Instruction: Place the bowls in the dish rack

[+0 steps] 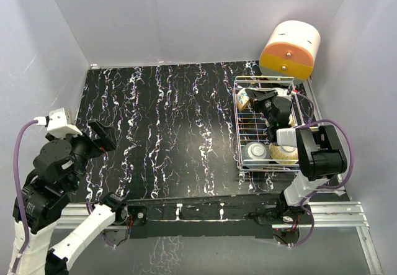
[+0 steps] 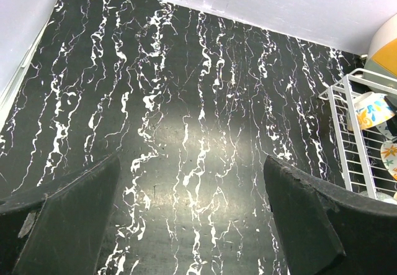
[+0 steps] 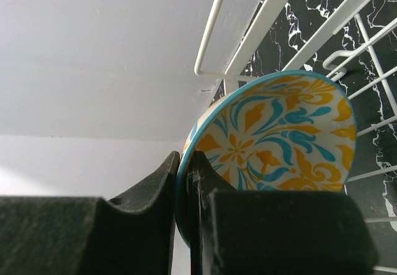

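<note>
One orange-floral bowl [image 3: 273, 138] was pinched by the right fingers [image 3: 149, 188] in the three-o'clock dish rack [image 1: 239, 135]; left fingers [image 2: 74, 219] were held wide.

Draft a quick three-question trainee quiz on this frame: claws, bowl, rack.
1. True or false: the left claw is shut on a bowl.
2. What does the right claw grip? A) a spoon B) the rim of the orange-and-teal bowl C) a cup handle
3. In the top view, on which side of the table does the dish rack sit?

Key: 1 false, it is open above bare table. 2 B. 3 right.
</note>
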Controlling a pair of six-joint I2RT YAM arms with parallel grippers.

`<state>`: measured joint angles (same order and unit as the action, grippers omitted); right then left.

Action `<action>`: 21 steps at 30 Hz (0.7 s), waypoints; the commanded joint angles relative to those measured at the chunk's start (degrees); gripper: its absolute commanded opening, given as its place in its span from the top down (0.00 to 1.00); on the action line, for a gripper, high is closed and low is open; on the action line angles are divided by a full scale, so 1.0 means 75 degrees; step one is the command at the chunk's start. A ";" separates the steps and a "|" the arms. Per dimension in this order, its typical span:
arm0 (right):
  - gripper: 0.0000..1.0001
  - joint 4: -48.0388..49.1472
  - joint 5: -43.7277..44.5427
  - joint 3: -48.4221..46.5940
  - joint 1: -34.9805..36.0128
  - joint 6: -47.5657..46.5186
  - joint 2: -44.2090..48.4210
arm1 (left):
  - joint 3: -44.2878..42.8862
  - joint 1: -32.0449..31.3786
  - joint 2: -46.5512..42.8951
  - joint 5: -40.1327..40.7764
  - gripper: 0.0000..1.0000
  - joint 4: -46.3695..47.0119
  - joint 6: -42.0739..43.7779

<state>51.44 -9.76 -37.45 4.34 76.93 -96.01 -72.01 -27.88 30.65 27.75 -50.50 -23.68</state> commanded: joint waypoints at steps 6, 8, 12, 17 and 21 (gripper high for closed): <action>0.89 0.1026 0.0478 0.0502 0.0160 0.0240 0.0097 | -0.0115 -0.0027 0.0021 0.0094 0.03 -0.0120 -0.0005; 0.86 0.0999 0.0468 0.0670 0.0158 0.0255 0.0138 | -0.0085 -0.0033 0.0048 0.0058 0.03 -0.0074 -0.0006; 0.79 0.0917 0.0309 0.1032 0.0158 0.0383 0.0196 | 0.0029 -0.0021 0.0050 -0.0035 0.03 0.0043 -0.0027; 0.71 0.0632 0.0400 0.1451 0.0160 0.0447 0.0523 | 0.0153 -0.0033 0.0006 -0.0157 0.03 0.0123 -0.0106; 0.66 0.0168 0.0593 0.1679 0.0160 0.0379 0.0915 | 0.0178 -0.0034 -0.0023 -0.0190 0.03 0.0095 -0.0124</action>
<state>57.08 -7.90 -27.16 5.63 78.17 -91.92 -70.94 -27.88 30.63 27.11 -50.33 -24.32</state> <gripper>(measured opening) 0.329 0.970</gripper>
